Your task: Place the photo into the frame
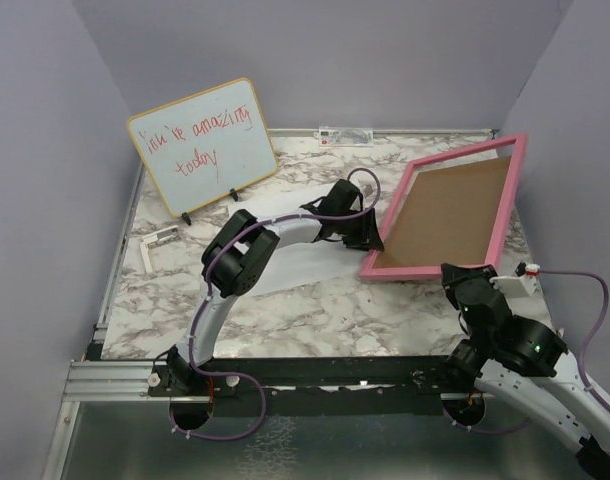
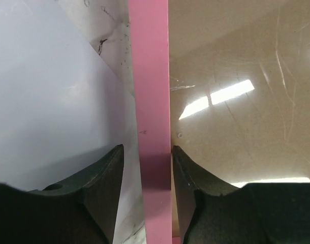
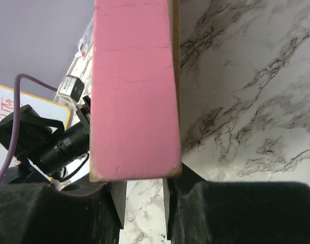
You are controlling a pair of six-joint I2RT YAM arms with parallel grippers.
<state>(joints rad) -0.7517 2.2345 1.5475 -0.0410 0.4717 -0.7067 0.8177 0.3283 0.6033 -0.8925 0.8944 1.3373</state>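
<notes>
The frame [image 1: 425, 271], pink-bordered with a brown board [image 1: 450, 215] inside it, lies tilted at the table's right. My right gripper [image 1: 463, 275] is shut on the frame's near right corner, which fills the right wrist view [image 3: 132, 91] just above the fingers [image 3: 145, 203]. My left gripper [image 1: 370, 238] straddles the frame's left border [image 2: 152, 101]. Its jaws [image 2: 147, 168] are open: the right finger lies against the bar, the left stands a little apart. The photo [image 1: 305, 262], white side up, lies flat under the left arm and shows beside the border [image 2: 43, 101].
A yellow-edged whiteboard [image 1: 203, 145] with red handwriting stands on a small easel at the back left. A small white bracket [image 1: 157, 245] lies near the left edge. Purple walls close in the table on three sides, and a metal rail runs along the front.
</notes>
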